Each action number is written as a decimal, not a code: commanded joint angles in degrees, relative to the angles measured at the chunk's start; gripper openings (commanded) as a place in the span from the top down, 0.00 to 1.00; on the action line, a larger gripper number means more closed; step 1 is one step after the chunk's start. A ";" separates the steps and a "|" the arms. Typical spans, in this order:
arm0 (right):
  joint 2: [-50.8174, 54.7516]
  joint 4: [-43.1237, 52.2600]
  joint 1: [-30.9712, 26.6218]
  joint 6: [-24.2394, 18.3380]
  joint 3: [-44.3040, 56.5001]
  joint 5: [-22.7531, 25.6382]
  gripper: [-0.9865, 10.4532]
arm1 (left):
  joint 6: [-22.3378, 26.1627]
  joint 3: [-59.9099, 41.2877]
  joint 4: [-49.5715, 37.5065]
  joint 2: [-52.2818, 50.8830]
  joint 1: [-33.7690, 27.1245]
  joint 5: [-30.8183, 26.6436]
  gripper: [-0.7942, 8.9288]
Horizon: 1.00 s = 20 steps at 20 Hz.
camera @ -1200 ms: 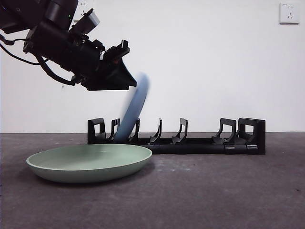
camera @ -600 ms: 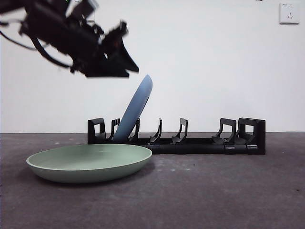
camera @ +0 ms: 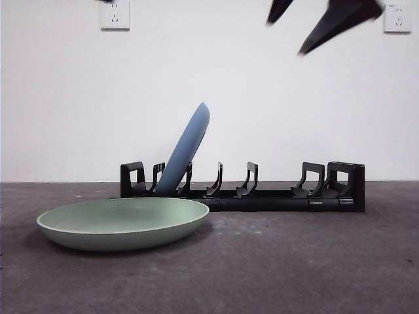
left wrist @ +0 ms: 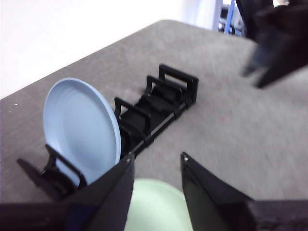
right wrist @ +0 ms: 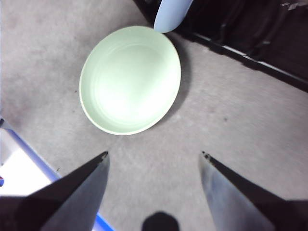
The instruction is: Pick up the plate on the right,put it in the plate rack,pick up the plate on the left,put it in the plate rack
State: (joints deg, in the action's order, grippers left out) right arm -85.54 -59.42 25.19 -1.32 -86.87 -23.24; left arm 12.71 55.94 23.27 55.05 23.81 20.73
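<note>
Leaning alone in the long black plastic plate rack [camera: 242, 186], round blue plate [camera: 185, 150] was just released | left gripper [left wrist: 156, 166] withdrew, jaws open, empty | right gripper [right wrist: 153, 161] open high to the right of shallow green plate [right wrist: 130, 79] | next: grasp it.

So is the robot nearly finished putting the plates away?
About halfway. The round pale blue plate already leans upright between prongs near one end of the long black plastic plate rack. The wide pale green plate lies flat on the table in front of it, untouched. Both grippers are open and holding nothing; the right gripper hangs high to the right of the green plate, likely to grab it next.
</note>
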 commanded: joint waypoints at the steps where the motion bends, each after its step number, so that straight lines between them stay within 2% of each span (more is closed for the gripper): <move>1: -5.14 2.10 1.77 0.52 0.68 -0.39 0.64 | 7.17 0.11 6.62 -4.42 0.24 0.04 0.58; 2: -7.54 3.28 2.62 1.05 0.68 -0.37 0.64 | 8.22 0.11 9.11 -5.88 0.24 0.07 0.55; 8: -21.27 10.34 5.31 2.69 0.68 -0.37 0.64 | 9.70 0.11 18.23 -10.08 0.24 0.04 0.55; 14: -28.37 17.44 5.68 5.95 0.68 -0.37 0.64 | 11.19 0.11 19.78 -10.05 0.24 0.04 0.55; 20: -31.12 21.42 6.36 8.00 0.68 -0.26 0.64 | 12.04 0.11 20.06 -10.05 0.24 0.04 0.55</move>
State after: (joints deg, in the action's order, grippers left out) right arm -115.48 -38.44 31.24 5.48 -86.80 -23.44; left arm 23.86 55.94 43.38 45.12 23.81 20.58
